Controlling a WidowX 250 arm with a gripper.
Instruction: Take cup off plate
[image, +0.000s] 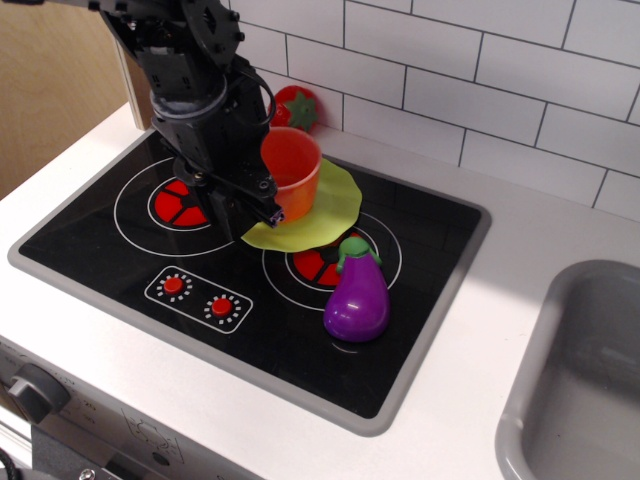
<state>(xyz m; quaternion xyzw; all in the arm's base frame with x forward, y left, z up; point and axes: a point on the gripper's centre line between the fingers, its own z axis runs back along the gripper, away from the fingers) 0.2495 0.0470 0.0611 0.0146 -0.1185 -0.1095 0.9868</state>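
Observation:
The orange-red cup (296, 178) is on the left part of the lime-green plate (335, 200), which lies on the black toy stove. The cup is tilted, with its mouth turned up and to the left. My black gripper (262, 205) comes down from the upper left and is shut on the cup's handle. One finger (272, 207) shows on the outside of the cup. The other finger shows to the left, and the cup's handle is hidden. The cup's base is still close over the plate.
A purple eggplant (357, 295) stands on the front right burner (310, 262), just in front of the plate. A red toy tomato (298, 108) sits by the tiled wall behind the cup. A grey sink (580, 380) is at the right. Red knobs (198, 297) are at the stove's front.

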